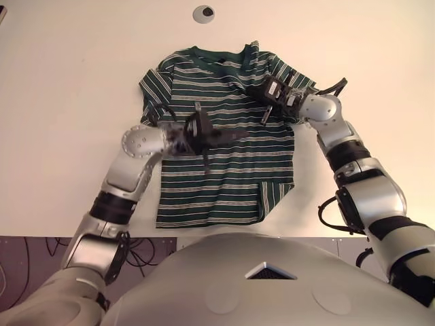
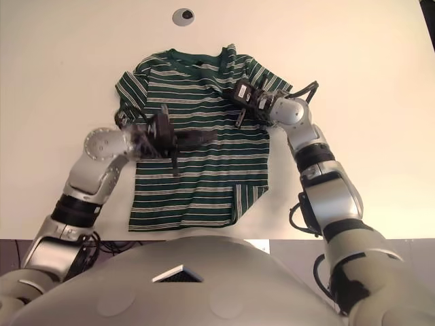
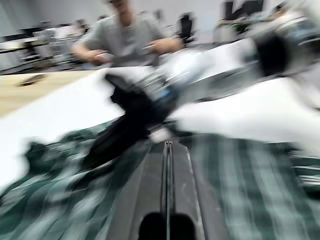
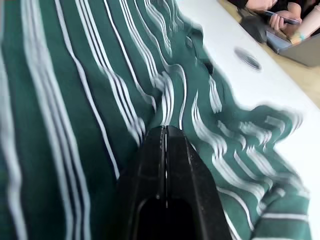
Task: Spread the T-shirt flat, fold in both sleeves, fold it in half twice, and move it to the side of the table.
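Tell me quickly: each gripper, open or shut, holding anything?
Left gripper: fingers shut, nothing seen between them.
Right gripper: fingers shut over the T-shirt; grip on cloth cannot be told.

Right gripper (image 4: 165,130), fingers pressed together, over rumpled green striped T-shirt (image 4: 75,100). White table (image 4: 285,100) beyond, bearing round grommet (image 4: 248,58).

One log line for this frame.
phase: spreading | T-shirt on table, hem corner turned over | left gripper shut, over chest | right gripper shut, by sleeve
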Tool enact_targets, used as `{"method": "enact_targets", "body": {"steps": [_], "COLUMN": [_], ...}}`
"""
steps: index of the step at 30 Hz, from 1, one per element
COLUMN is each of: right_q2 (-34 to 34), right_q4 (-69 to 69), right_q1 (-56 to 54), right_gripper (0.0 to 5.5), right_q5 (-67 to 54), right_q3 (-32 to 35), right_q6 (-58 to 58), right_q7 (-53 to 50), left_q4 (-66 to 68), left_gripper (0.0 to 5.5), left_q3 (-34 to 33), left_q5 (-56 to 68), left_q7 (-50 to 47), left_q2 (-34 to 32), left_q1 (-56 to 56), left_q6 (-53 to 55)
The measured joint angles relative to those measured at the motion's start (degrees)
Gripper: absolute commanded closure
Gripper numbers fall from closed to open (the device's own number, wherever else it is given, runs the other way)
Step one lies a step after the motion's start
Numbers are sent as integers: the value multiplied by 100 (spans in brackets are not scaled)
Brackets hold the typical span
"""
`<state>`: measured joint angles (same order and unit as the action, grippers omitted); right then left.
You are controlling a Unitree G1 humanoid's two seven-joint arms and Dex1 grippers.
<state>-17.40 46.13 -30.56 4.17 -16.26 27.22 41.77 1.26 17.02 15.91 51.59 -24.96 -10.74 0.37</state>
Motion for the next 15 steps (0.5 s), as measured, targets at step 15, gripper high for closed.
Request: {"method": "enact_targets", "body": {"steps": [15], "right_q2": [-1975], "right_q4": [-4328], "right_q1": [2365], "right_gripper": [550], "right_q5": [-84], "right_q3": [-472], "right_q6": [-1574], "right_q7": [2006], "left_q4": [4443], "left_gripper": [547], "left_q3": [346], "left_q5": [-3114], "left_q7": [-2398], "left_q2": [177], "left_q1": [-2119], "left_q6": [-1966]}}
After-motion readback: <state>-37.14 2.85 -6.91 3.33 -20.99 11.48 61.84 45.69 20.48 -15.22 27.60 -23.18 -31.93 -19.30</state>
